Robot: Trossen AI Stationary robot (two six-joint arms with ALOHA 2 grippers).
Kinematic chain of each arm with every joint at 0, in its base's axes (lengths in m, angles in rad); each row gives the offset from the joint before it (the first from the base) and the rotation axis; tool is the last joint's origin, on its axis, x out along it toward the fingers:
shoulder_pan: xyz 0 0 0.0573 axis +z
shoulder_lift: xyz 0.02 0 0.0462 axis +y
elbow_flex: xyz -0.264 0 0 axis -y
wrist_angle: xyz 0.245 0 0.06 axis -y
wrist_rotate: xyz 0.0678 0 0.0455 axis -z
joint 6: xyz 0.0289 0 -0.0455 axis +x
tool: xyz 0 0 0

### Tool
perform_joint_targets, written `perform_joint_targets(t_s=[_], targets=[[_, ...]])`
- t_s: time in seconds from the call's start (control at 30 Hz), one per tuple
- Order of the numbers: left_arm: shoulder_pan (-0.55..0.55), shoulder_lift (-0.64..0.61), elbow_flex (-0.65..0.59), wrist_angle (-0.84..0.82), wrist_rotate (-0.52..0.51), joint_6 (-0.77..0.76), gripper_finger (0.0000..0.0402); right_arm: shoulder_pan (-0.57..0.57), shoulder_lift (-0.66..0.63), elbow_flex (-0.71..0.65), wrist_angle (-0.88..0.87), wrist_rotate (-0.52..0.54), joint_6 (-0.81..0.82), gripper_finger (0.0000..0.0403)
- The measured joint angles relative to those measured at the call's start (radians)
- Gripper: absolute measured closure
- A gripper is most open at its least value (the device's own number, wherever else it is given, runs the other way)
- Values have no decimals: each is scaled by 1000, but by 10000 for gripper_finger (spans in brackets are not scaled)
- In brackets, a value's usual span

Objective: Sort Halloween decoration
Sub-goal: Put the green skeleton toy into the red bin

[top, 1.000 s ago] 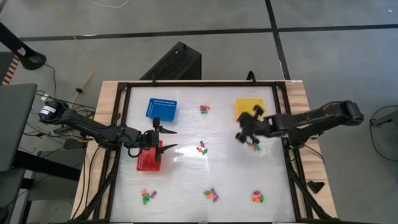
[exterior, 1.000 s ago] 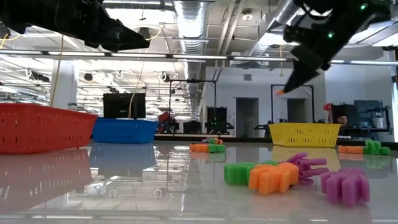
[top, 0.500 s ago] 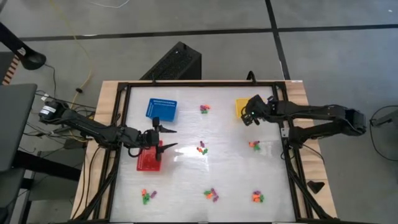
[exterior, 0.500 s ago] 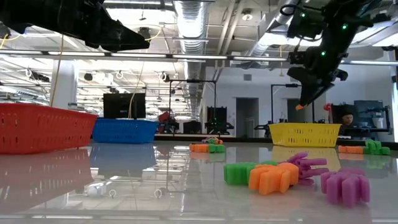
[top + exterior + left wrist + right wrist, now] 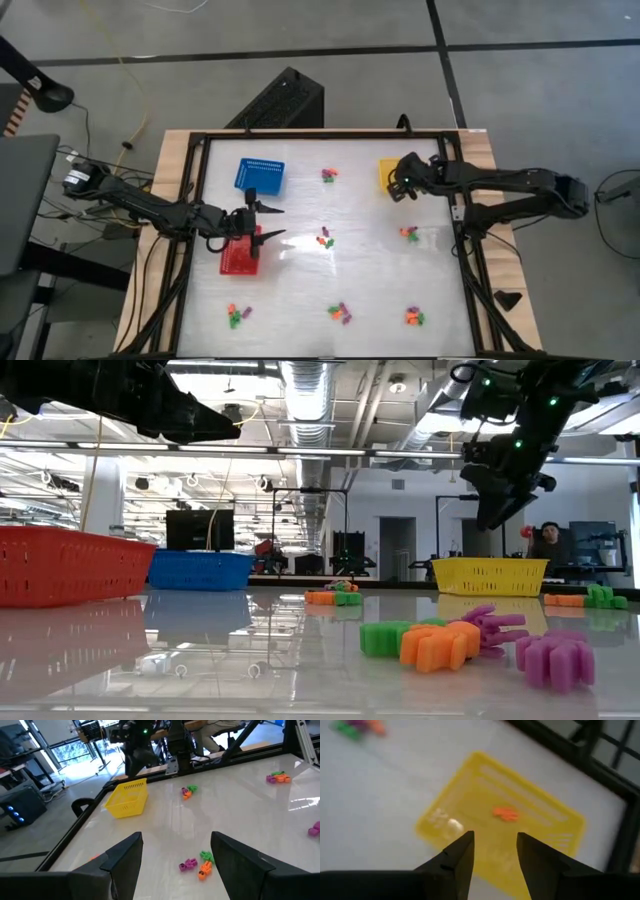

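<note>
Right gripper [image 5: 403, 186] hangs with fingers parted and empty over the yellow basket [image 5: 388, 171], where one orange trinket [image 5: 506, 813] lies. The nearest trinket cluster [image 5: 409, 233] sits toward six o'clock, closer to this arm. Left gripper [image 5: 270, 222] waits wide open beside the red basket [image 5: 238, 258].

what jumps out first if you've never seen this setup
Probably the right gripper hanging open above the yellow basket at the table's far right, with one orange trinket lying inside. Next, the red basket and blue basket on the left, and little clusters of bright trinkets scattered over the white table.
</note>
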Motion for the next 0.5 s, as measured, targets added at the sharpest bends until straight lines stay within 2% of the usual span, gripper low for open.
perform_joint_targets(t_s=[0.23, 0.37, 0.5], targets=[[0, -30, -1, 9, 21, 5, 175, 212, 2, 0, 118, -50, 77, 226], [0, -134, -1, -38, 66, 7, 175, 395, 45, 0, 301, -50, 80, 232], [0, -275, -61, -47, 170, -9, 175, 558, 145, 0, 550, -50, 36, 236]])
